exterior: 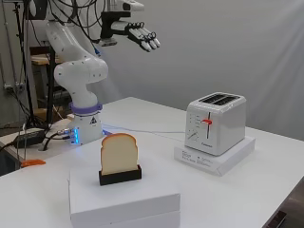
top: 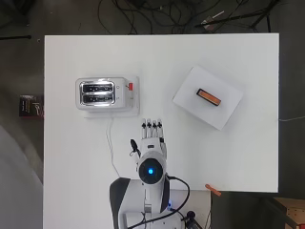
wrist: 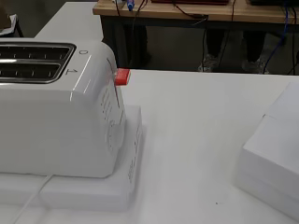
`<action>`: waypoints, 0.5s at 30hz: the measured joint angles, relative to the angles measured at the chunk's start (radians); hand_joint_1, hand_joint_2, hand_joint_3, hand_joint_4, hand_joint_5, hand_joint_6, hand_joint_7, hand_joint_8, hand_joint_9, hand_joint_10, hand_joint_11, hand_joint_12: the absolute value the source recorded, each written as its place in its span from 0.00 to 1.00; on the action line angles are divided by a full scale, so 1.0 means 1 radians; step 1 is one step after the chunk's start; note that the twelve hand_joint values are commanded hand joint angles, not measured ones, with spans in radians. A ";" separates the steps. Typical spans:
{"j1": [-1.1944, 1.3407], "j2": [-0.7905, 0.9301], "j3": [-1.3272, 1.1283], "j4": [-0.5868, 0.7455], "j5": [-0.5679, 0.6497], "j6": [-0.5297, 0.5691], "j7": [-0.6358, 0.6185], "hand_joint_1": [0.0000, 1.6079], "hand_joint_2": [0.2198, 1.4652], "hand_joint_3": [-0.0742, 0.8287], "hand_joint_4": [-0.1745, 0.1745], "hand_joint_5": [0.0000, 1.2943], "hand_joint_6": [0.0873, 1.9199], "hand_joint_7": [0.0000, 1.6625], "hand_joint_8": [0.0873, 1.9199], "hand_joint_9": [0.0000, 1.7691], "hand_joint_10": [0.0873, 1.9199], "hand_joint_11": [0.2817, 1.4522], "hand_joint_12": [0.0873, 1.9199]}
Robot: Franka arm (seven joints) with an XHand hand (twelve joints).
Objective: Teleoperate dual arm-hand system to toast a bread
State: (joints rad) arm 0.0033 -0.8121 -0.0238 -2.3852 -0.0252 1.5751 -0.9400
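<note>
Bread (exterior: 118, 153) stands upright — hand (exterior: 137, 33) hovers high, fingers straight.

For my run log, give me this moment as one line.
hand: open, raised above table, holding nothing | bread slice: upright in black holder on white box | toaster: slots empty, red lever up

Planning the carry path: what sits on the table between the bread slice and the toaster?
Nothing: in the overhead view, only bare white table separates the bread slice, upright in its black holder on a white box, from the toaster.
</note>
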 joint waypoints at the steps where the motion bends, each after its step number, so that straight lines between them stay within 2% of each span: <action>1: -0.005 -0.032 -0.016 -0.028 -0.012 0.002 -0.034 0.15 0.82 0.08 0.44 0.32 0.00 0.32 0.00 0.38 0.00 0.21 0.00; 8: -0.029 -0.320 -0.102 -0.199 -0.077 0.006 -0.205 0.15 0.82 0.08 0.38 0.32 0.00 0.33 0.00 0.39 0.00 0.22 0.00; 11: -0.029 -0.331 -0.132 -0.221 -0.098 0.002 -0.239 0.17 0.83 0.08 0.35 0.32 0.00 0.33 0.00 0.39 0.00 0.22 0.00; 15: -0.026 -0.254 -0.167 -0.192 -0.093 -0.017 -0.233 0.21 0.83 0.08 0.29 0.30 0.00 0.33 0.00 0.39 0.00 0.22 0.00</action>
State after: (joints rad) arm -0.0229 -1.0665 -0.1909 -2.5775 -0.1183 1.5579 -1.1728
